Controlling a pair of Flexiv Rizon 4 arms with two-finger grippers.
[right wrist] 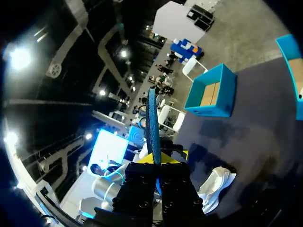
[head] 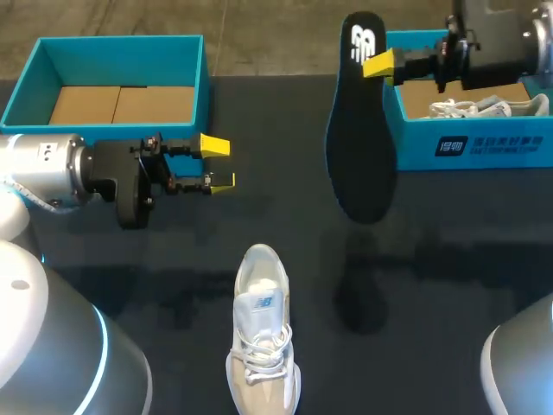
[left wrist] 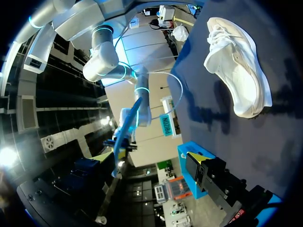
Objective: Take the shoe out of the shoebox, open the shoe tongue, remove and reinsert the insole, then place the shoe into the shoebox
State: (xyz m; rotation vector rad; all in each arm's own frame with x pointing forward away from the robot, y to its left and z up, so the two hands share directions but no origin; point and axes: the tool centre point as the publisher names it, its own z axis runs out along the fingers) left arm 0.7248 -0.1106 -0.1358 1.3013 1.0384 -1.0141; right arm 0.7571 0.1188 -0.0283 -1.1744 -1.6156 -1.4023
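A white shoe (head: pixel 262 333) lies on the dark table at the front middle, toe toward the near side. Above the table, my right gripper (head: pixel 380 63) is shut on the heel end of a black insole (head: pixel 361 130), which hangs down in front of the right box. In the right wrist view the insole (right wrist: pixel 152 123) stands edge-on and blue between the fingers of my right gripper (right wrist: pixel 159 158), with the shoe (right wrist: pixel 215 187) below. My left gripper (head: pixel 218 164) hovers open and holds nothing, left of the shoe. Two yellow fingertips show in the left wrist view, apart from the shoe (left wrist: pixel 239 66).
An open blue shoebox (head: pixel 34 82) with a cardboard floor stands at the far left, also in the right wrist view (right wrist: pixel 210 97). A second blue shoebox (head: pixel 471 143) at the far right holds another white shoe (head: pixel 484 108).
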